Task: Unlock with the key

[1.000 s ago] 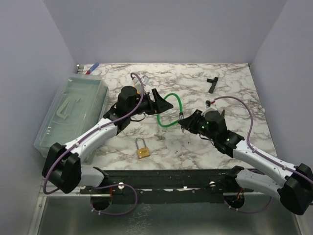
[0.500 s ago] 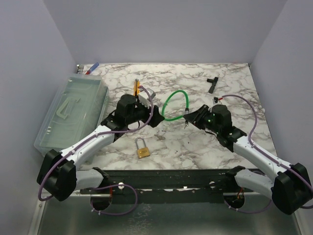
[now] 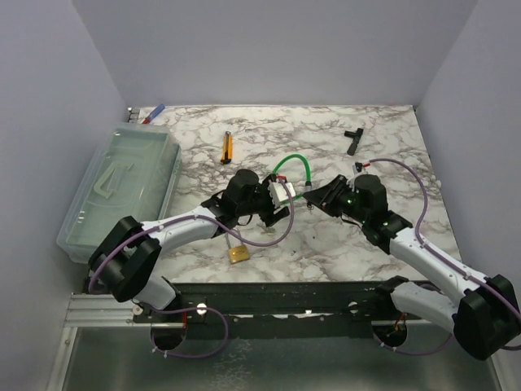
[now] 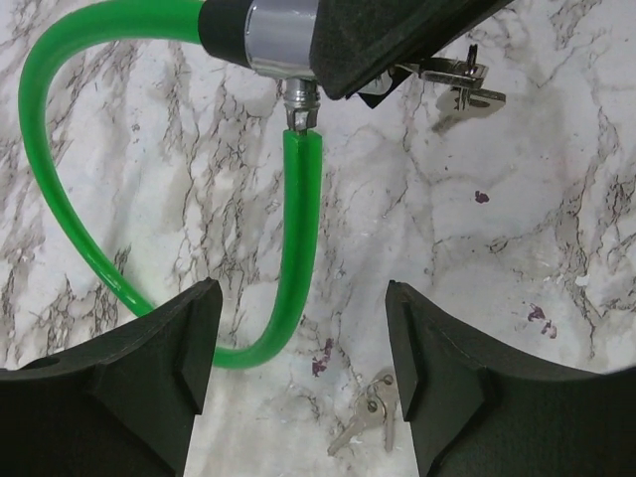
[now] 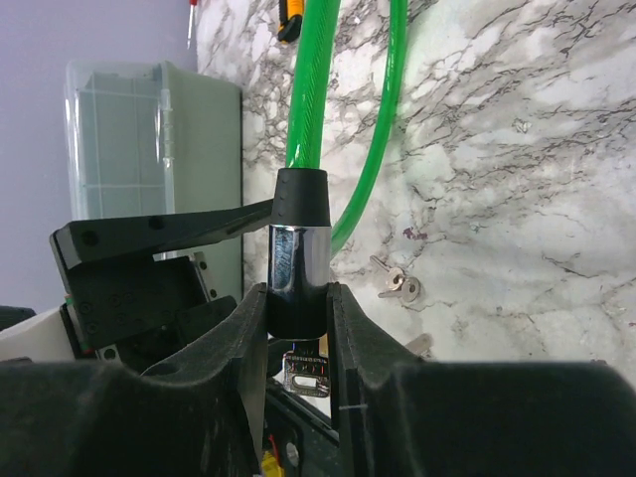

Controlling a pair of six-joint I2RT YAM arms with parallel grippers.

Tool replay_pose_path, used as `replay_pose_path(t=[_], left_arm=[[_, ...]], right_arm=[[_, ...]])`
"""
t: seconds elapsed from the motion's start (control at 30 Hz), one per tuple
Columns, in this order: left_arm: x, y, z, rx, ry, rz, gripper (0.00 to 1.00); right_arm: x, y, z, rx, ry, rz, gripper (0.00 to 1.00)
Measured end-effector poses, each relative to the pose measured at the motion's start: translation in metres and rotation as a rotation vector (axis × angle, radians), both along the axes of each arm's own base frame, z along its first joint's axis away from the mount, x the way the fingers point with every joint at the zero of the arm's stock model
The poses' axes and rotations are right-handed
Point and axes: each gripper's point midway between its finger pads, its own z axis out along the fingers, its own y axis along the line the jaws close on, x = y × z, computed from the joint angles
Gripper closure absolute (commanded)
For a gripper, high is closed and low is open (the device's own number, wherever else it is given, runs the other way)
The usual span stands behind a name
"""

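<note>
The brass padlock (image 3: 238, 249) lies near the counter's (image 3: 391, 171) near edge, left of centre, shackle pointing away from the arms. A little farther in, a key (image 4: 370, 409) lies flat on the marble with a second one on the same ring, just beside the low bend of the green cable (image 4: 298, 219). The left gripper (image 4: 303, 348) hovers over that spot with its jaws spread wide and nothing between them but the cable passing below. Beyond it, the right gripper (image 5: 296, 298) is clamped on the cable's metal end (image 5: 298, 253), holding it off the counter; the key sits in the lock at that end, with another hanging from it.

The risks, as I judge them: the key is thin and flat, so closing fingers may skate over it or push it away. The cable runs so near that a descending finger could snag it, or the jaws could close on the cable instead. The keys on the marble could also be mistaken for the right key.
</note>
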Motion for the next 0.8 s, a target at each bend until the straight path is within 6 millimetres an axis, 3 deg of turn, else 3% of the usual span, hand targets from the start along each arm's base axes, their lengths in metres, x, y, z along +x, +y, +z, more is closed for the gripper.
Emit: replay_pose_path(t=[0.13, 0.33, 0.4, 0.43, 0.47, 0.5, 0.8], left_arm=[[0.001, -0.012, 0.0, -0.001, -0.049, -0.04, 0.34], [0.009, -0.034, 0.019, -0.046, -0.135, -0.072, 0.45], [0.012, -0.037, 0.023, -0.057, -0.154, -0.076, 0.61], [0.013, -0.038, 0.024, -0.061, -0.162, -0.077, 0.74], [0.014, -0.041, 0.024, -0.066, -0.17, -0.081, 0.95], [0.015, -0.042, 0.024, -0.068, -0.174, -0.082, 1.0], [0.014, -0.045, 0.019, -0.057, -0.186, -0.094, 1.0]], right_arm=[[-0.002, 0.001, 0.004, 0.016, -0.001, 0.004, 0.99], [-0.004, 0.002, 0.007, 0.03, 0.001, 0.012, 0.99], [-0.004, 0.003, 0.007, 0.032, 0.002, 0.015, 0.99], [-0.005, 0.003, 0.007, 0.033, 0.003, 0.017, 0.99], [-0.005, 0.003, 0.007, 0.033, 0.003, 0.018, 0.99], [-0.005, 0.003, 0.007, 0.034, 0.003, 0.018, 0.99], [-0.007, -0.005, 0.01, 0.029, 0.0, -0.01, 0.99]])
